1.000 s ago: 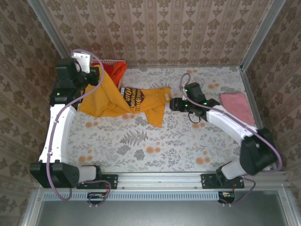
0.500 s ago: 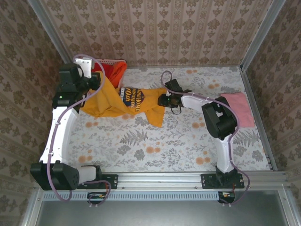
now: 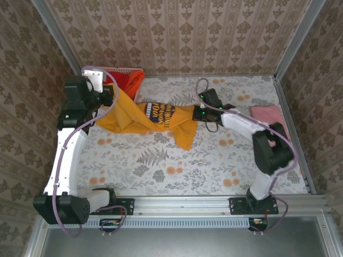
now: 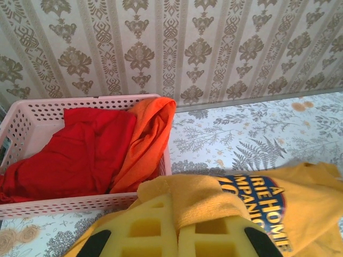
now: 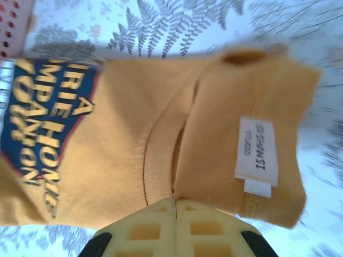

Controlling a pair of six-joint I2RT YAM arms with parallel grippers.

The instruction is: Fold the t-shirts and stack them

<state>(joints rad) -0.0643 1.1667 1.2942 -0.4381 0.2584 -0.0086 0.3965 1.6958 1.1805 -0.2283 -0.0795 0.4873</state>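
Evidently to spread it flat, the left claw (image 3: pixel 113 97) at the overhead frame's left clamps one end of the golden-yellow t-shirt (image 3: pixel 144 119). The cloth stretches above the table (image 3: pixel 161 166) toward centre, where the right claw (image 3: pixel 196 113) is shut on its collar end.

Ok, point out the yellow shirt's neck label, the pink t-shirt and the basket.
neck label (image 5: pixel 256 150): right wrist view, middle of the white tag on the yellow t-shirt (image 5: pixel 123 139).
pink t-shirt (image 3: pixel 265 112): top external view, far half of the cloth.
basket (image 4: pixel 53 204): left wrist view, near lattice wall.
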